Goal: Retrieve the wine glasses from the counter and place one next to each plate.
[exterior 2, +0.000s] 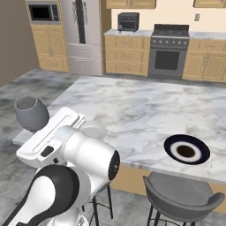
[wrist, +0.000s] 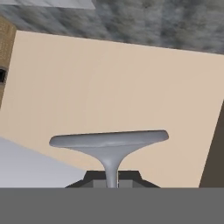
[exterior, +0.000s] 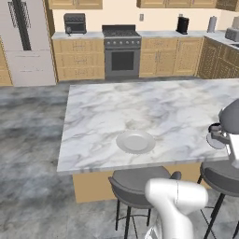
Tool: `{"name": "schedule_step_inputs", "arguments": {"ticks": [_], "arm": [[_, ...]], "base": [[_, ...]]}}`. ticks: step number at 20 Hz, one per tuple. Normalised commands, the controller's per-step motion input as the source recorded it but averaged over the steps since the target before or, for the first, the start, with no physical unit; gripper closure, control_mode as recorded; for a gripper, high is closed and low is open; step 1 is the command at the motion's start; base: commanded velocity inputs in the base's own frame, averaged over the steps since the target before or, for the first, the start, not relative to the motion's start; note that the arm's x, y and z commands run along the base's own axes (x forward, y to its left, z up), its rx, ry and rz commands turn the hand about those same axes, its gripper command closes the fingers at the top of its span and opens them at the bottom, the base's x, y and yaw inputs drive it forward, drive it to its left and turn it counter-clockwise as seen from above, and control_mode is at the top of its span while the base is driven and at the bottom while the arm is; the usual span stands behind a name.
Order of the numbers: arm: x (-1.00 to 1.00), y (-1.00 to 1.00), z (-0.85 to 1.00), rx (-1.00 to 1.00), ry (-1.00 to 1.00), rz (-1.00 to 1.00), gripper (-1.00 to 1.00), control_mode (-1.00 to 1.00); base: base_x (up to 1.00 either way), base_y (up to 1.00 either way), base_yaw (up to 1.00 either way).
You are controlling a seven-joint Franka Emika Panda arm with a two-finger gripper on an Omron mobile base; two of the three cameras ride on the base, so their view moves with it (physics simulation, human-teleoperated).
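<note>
Right up against the lens in the hand view, the round foot and thin stem of a wine glass (wrist: 109,146) rise from between the two dark fingertips of the end effector (wrist: 112,180). The jaws are pinched almost fully together on that stem, so the glass is firmly held. Behind it there's a plain beige wall and a patch of mottled grey floor.

Over in the right base view, the white arm (exterior 2: 73,165) bulks large in the lower left, and the same smoky-grey glass (exterior 2: 31,113) shows beyond it with its rounded bowl at the left edge of the marble bench (exterior 2: 145,110), held up off the surface. A sliver of the white plate (exterior 2: 93,129) peeks out just past the arm's wrist. Further right on the bench sits the dark plate (exterior 2: 186,149) with its pale ring, near the front edge above a grey stool (exterior 2: 178,194).

The left base view gives the white plate (exterior: 136,141) near the bench's front edge, well apart from the dark plate at the right side. At the back of the room: a stove (exterior: 121,51), wooden cabinets and a fridge (exterior: 25,42).
</note>
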Motion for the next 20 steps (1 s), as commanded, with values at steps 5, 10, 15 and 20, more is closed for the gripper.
{"name": "schedule_step_inputs", "arguments": {"ticks": [5, 10, 15, 20], "arm": [[0.86, -0.25, -0.31, 0.00, 0.03, 0.03, 1.00, -1.00], [0.89, -0.27, -0.34, -0.05, 0.11, 0.00, 1.00, -1.00], [0.84, -0.31, -0.37, -0.03, 0.13, 0.00, 1.00, -1.00], [0.70, -0.31, -0.39, -0.03, 0.07, 0.00, 1.00, -1.00]], "base": [[0.00, 0.00, 0.00], [0.00, 0.00, 0.00], [0.00, 0.00, 0.00], [0.00, 0.00, 0.00]]}}
